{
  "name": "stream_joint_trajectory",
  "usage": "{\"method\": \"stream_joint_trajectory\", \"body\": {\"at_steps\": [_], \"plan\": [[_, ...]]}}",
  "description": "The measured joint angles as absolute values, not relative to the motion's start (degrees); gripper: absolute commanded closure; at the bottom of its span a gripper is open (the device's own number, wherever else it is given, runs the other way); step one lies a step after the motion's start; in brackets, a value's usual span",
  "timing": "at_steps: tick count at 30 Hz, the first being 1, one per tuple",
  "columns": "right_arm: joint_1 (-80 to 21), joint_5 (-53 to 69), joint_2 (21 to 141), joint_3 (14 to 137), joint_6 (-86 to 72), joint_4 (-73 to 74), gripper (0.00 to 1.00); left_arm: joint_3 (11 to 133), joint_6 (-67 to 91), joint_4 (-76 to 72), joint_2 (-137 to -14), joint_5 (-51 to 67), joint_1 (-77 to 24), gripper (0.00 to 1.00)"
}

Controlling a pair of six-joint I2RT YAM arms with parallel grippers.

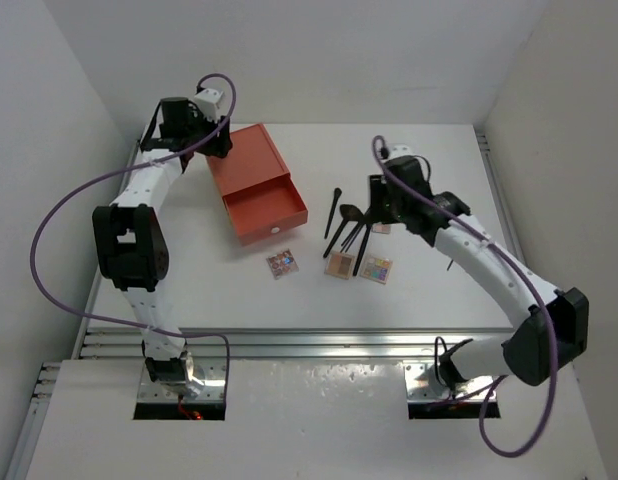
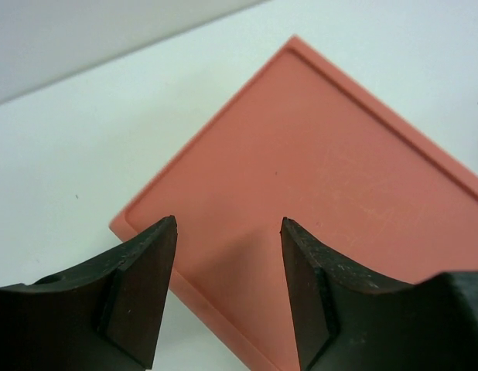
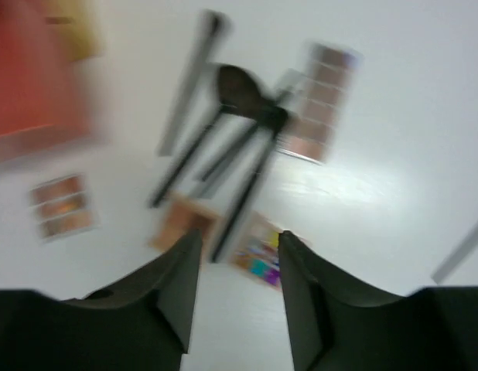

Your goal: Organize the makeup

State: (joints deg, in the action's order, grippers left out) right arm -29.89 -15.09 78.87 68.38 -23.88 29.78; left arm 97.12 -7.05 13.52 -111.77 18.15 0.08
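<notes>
Several thin black makeup brushes (image 1: 346, 228) lie in a loose fan at the table's middle, also in the blurred right wrist view (image 3: 223, 147). A small multicoloured palette (image 1: 281, 263) lies left of them, a pinkish one (image 1: 339, 265) and a bright one (image 1: 376, 269) below them, and a longer one (image 3: 319, 102) beside the brush heads. My right gripper (image 1: 381, 212) hovers open and empty above the brushes. My left gripper (image 1: 214, 140) is open and empty over the back corner of the orange drawer box (image 1: 251, 175), whose lid fills the left wrist view (image 2: 324, 193).
The box's drawer (image 1: 266, 213) is pulled out towards the palettes. White walls close in the table at the back and both sides. A metal rail runs along the near edge (image 1: 309, 340).
</notes>
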Motion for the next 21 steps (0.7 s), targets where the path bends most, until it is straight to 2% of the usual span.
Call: {"method": "stream_joint_trajectory", "body": {"at_steps": [2,4,8,14,21], "plan": [[-23.09,-16.80,78.87,65.45,-27.18,32.73,0.60,98.74,-7.05,13.74,-111.77,18.39,0.05,0.38],[-15.14,-17.98,80.90,62.83,-30.20,36.10,0.50,100.09,-7.11,14.22,-111.77,18.72,0.08,0.37],[-4.12,-19.25,88.71,62.35,-33.61,40.42,0.48,102.45,-7.64,16.25,-111.77,19.29,0.05,0.35],[5.30,-19.84,100.12,67.05,-34.30,43.90,0.48,106.13,-9.47,21.02,-111.77,19.64,0.08,0.33],[11.33,-18.65,107.04,69.58,-32.97,42.98,0.51,111.72,-11.55,25.65,-111.74,19.03,1.19,0.19]]}}
